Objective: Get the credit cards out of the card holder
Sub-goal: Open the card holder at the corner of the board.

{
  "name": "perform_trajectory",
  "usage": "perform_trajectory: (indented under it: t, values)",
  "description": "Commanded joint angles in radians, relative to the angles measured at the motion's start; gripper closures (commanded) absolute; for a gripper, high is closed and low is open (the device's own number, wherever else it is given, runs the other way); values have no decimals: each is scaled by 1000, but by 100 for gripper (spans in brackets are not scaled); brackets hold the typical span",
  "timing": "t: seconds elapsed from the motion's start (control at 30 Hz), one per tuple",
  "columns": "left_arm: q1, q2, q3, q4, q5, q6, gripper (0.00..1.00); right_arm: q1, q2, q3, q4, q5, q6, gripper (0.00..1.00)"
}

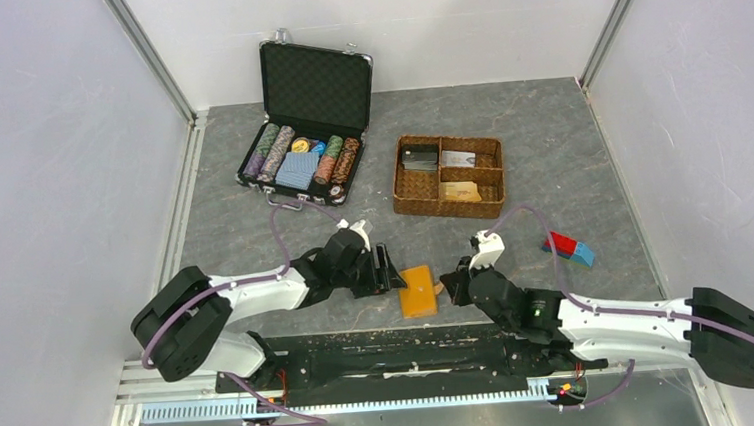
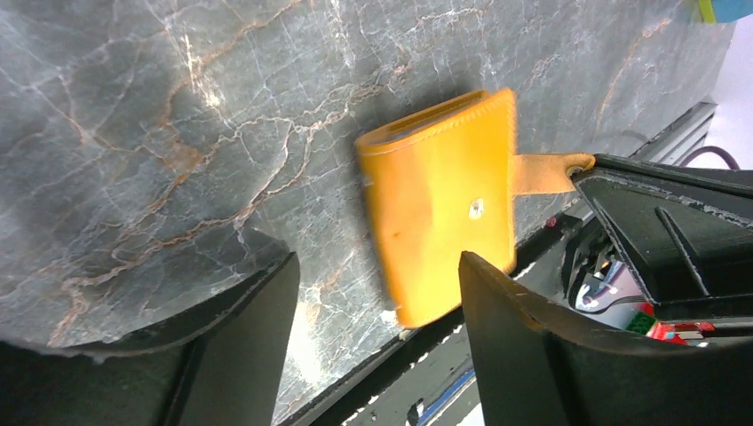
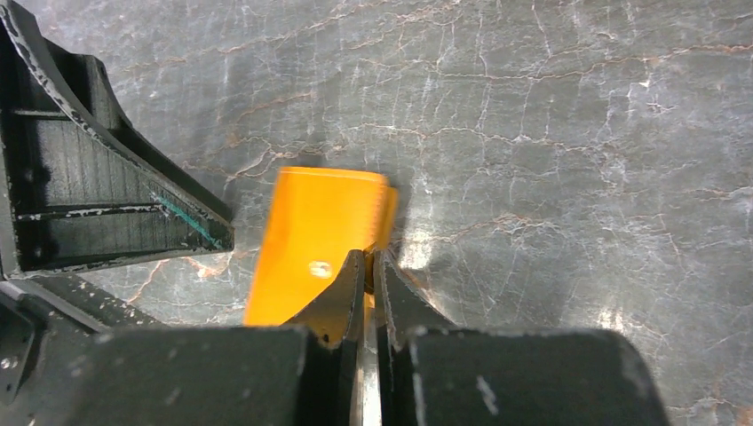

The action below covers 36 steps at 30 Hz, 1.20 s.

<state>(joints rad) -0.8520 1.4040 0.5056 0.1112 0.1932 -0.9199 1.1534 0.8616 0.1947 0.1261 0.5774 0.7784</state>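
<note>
Grey marble table under both arms. Black case, lid up and chips inside, sits well beyond left pincer. Woven basket sits well beyond right pincer, with flat cards in its compartments. Orange holder is folded, between the two pincers; blurred, so contact with table unclear. Left pincer: jaws wide apart, gripping nothing, holder just ahead of fingertips. Right pincer: jaws pinched together on holder's strap tab. Red-and-blue block lies off to right pincer's right, apart.

Bright, even light falling from above; card holder smearing w/ motion blur, glare glinting on tabletop beside it.
</note>
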Motion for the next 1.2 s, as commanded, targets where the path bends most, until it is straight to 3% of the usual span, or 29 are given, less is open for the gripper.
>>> perform_trajectory:
  t: [0.0,0.3,0.37,0.47,0.57,0.7,0.9,1.07,1.17]
  values:
    - [-1,-29,28,-169,-75,103,22,-6,-70,-29,71,-35,30,100]
    - [-13,-70,85,-179,-31,172,9,-6,-65,-33,126,-94,34,99]
    - [-13,-66,101,-197,-38,179,8,-6,-59,-6,37,-44,42,88]
    - [-13,-82,97,-212,-58,178,8,-5,-67,61,-208,90,80,62]
    - [-13,-110,97,-249,-96,185,9,-6,-98,131,-318,122,49,51]
    - [-13,-151,120,-332,-188,213,10,-6,-86,179,-282,8,-8,50]
    - [-12,-194,128,-394,-258,220,11,2,21,158,-22,-239,-51,66]
    - [-13,-235,90,-389,-272,192,13,39,175,202,7,-253,-42,60]
    - [-13,-252,60,-376,-263,181,13,39,222,214,-57,-177,-12,56]
